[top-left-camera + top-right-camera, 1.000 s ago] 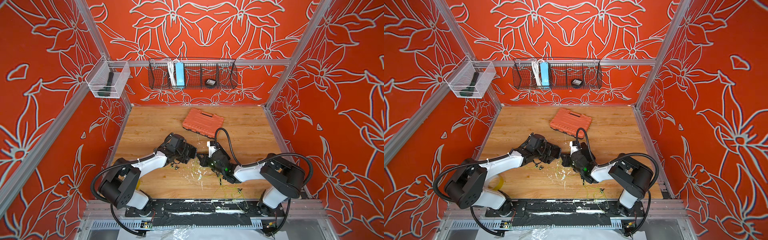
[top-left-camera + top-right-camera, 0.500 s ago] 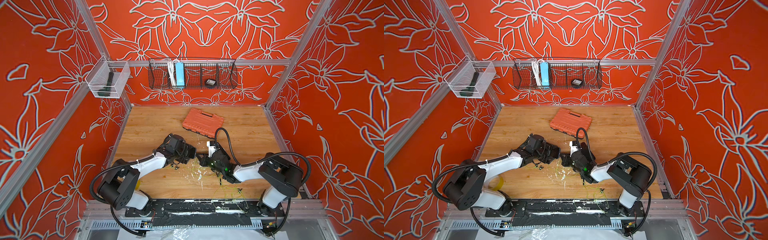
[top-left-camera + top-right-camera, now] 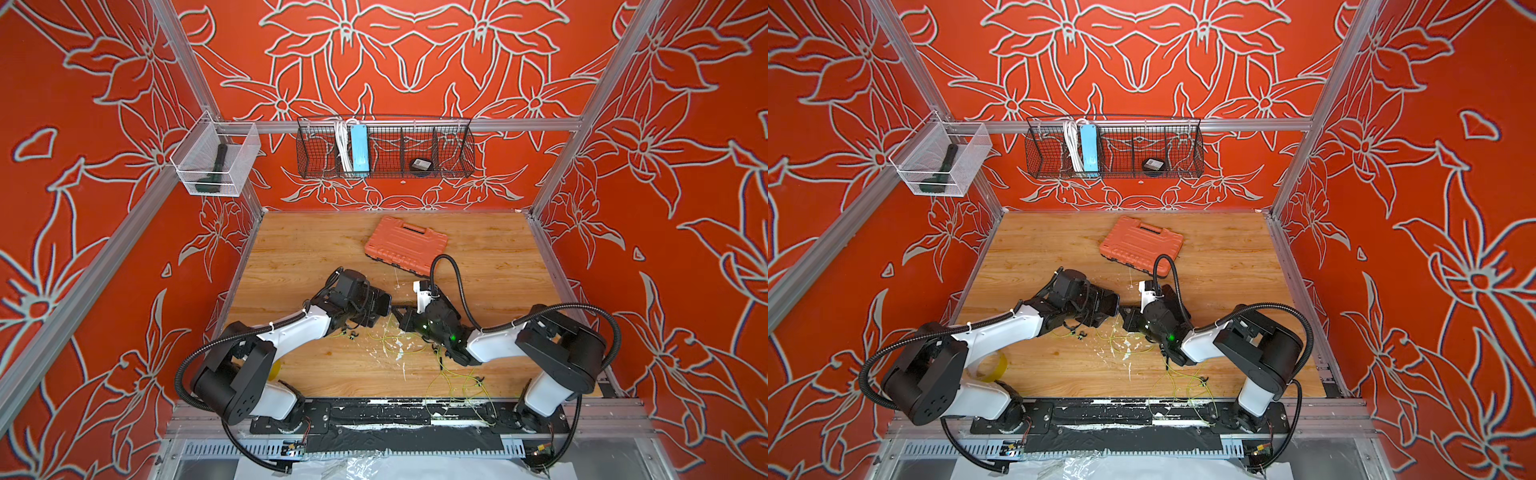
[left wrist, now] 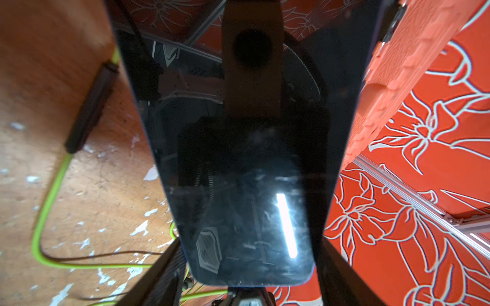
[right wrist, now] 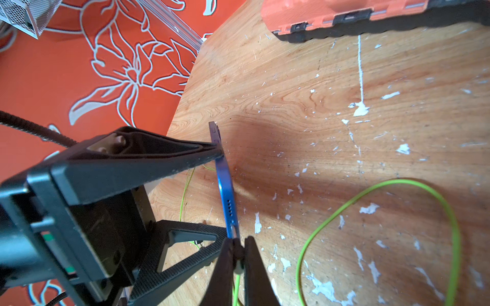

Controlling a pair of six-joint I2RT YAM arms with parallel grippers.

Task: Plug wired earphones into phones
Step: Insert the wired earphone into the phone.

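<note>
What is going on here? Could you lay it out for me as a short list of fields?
Left gripper: clamped across a dark-screened phone
Right gripper: shut on the black earphone plug
Plug position: at the phone's bottom edge, by the port
Plugged in: cannot tell
Earphone cable: yellow-green, in loose loops on the wooden table
Behind: closed orange tool case

The orange case (image 3: 405, 245) is blocking the middle of the back edge of the worktop (image 3: 498, 257). Loose yellow-green cables (image 3: 455, 382) are cluttering the front edge toward the right corner. Both back corners are standing open.
</note>
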